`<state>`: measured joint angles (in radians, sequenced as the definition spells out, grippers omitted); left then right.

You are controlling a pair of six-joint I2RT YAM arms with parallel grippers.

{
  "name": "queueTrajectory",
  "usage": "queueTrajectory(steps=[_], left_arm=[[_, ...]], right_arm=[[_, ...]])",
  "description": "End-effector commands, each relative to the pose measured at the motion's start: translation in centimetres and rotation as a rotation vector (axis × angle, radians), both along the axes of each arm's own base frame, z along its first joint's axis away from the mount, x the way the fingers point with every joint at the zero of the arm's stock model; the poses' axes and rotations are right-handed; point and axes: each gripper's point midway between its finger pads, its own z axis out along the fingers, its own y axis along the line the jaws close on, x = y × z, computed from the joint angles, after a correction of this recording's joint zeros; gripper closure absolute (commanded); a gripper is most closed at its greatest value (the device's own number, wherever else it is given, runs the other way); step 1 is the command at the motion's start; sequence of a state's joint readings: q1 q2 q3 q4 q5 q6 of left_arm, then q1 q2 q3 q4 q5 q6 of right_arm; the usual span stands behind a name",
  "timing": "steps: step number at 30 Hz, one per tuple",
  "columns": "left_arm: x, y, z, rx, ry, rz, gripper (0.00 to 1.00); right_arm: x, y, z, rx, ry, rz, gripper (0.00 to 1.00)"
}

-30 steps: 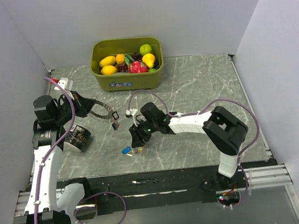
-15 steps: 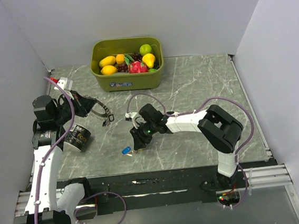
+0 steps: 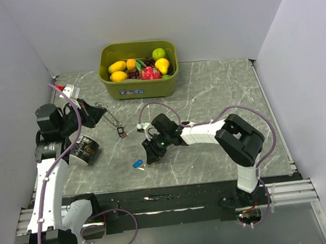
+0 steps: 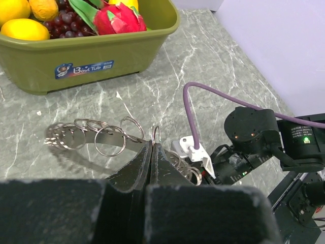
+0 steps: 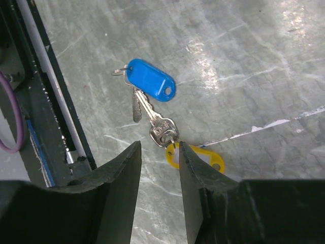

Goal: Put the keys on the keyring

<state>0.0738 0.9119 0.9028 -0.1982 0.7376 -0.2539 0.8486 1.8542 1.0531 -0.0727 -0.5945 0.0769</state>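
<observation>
No key is on the keyring (image 4: 96, 136) yet: the left gripper (image 4: 152, 148) pinches it with shut fingers, up off the table (image 5: 254, 61) and well apart from the keys (image 5: 161, 131). The right gripper (image 5: 159, 147) hangs over the keys, fingers half open, holding nothing. One keyring shows, and two keys, one blue, one yellow.
</observation>
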Motion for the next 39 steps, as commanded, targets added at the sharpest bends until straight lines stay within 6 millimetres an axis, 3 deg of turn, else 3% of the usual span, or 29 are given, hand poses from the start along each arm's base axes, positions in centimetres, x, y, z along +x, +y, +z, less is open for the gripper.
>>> queueTrajectory(steps=[1,16,26,34,39], left_arm=[[-0.2,-0.4,1.9,-0.011,-0.088,-0.034,0.99],[-0.4,-0.5,2.0,-0.011,-0.090,-0.046,0.99],[-0.5,-0.6,2.0,-0.014,-0.093,-0.053,0.99],[-0.5,-0.7,2.1,-0.016,-0.097,-0.062,0.99],[-0.5,-0.8,2.1,-0.018,-0.097,-0.067,0.99]], right_arm=[[0.8,0.5,-0.2,-0.013,-0.017,-0.011,0.56],[-0.3,1.0,-0.8,-0.015,0.028,0.027,0.60],[-0.3,1.4,-0.6,-0.008,-0.009,0.033,0.54],[-0.3,2.1,-1.5,-0.041,-0.004,0.031,0.62],[0.1,2.3,-1.6,-0.052,-0.012,0.009,0.76]])
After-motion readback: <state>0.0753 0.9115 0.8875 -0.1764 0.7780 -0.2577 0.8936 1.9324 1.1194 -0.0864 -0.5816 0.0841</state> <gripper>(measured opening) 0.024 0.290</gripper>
